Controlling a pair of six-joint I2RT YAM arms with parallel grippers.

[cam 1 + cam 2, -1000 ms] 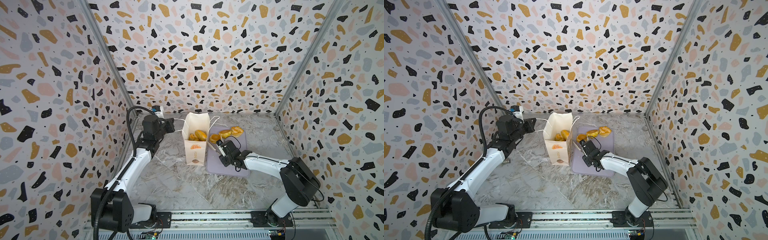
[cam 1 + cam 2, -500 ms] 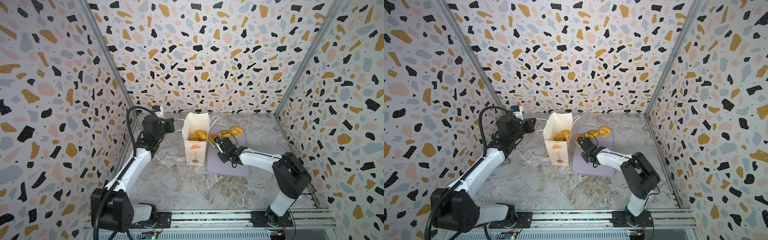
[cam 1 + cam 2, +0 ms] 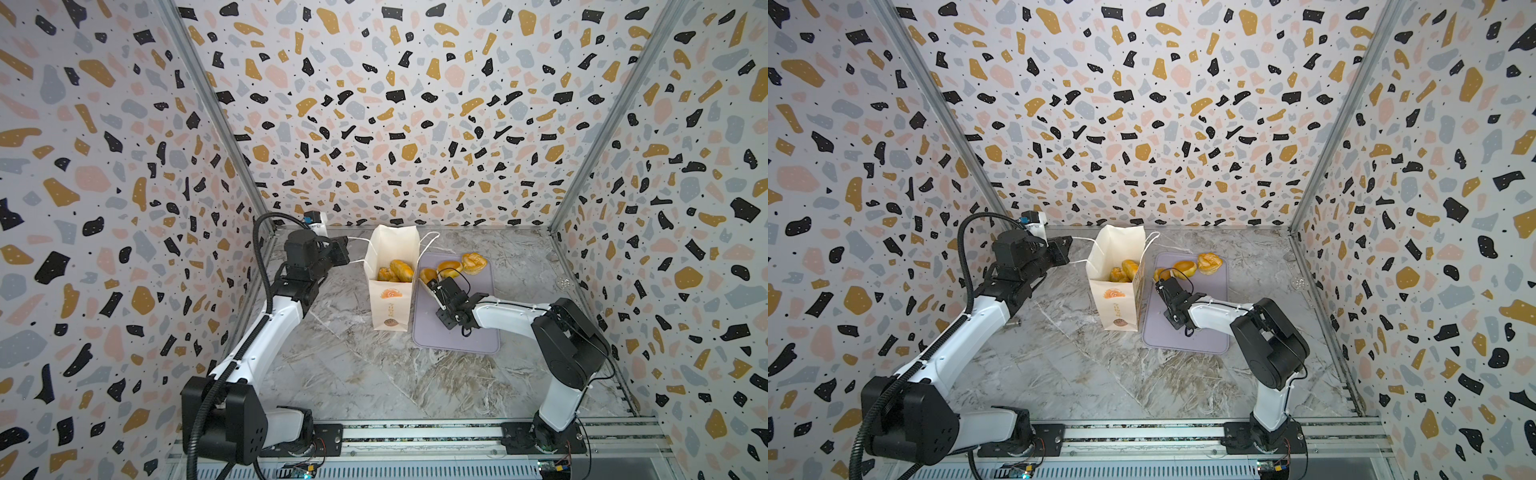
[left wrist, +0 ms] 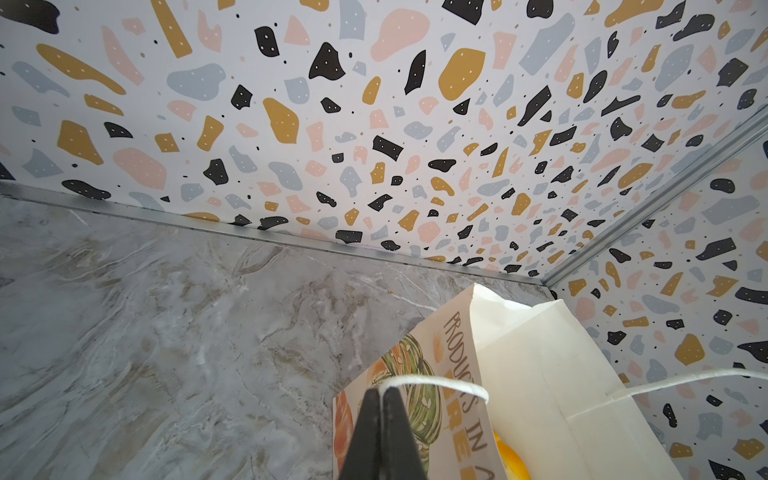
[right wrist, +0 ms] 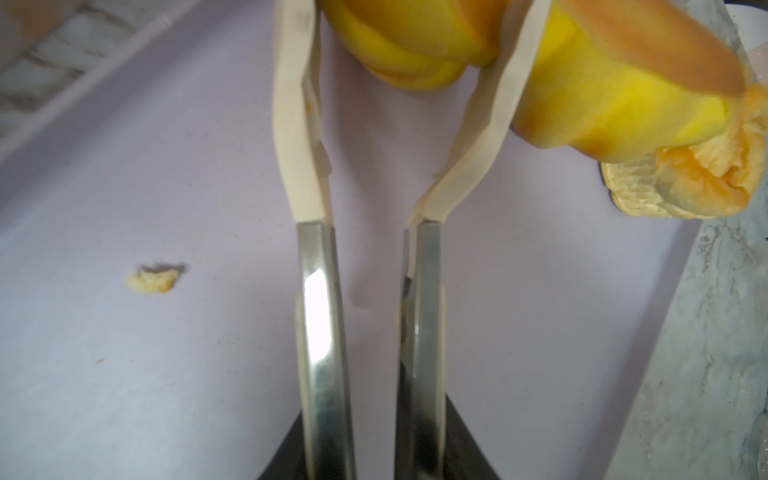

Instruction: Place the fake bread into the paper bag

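Terrazzo walls enclose a marble table (image 3: pixel 353 374). The left gripper (image 4: pixel 382 395) is clamped on the string handle (image 4: pixel 436 382) of the paper bag (image 3: pixel 390 307), which stands far-centre with breads (image 3: pixel 399 270) inside. Right of it, on the lilac tray (image 3: pixel 457 340), the right gripper (image 3: pixel 432 286) pinches a roll (image 5: pixel 399 50). The neighbouring bread (image 5: pixel 623 95) touches one pad, so lifting may drag it along. A second ago the jaws were wider and nearer.
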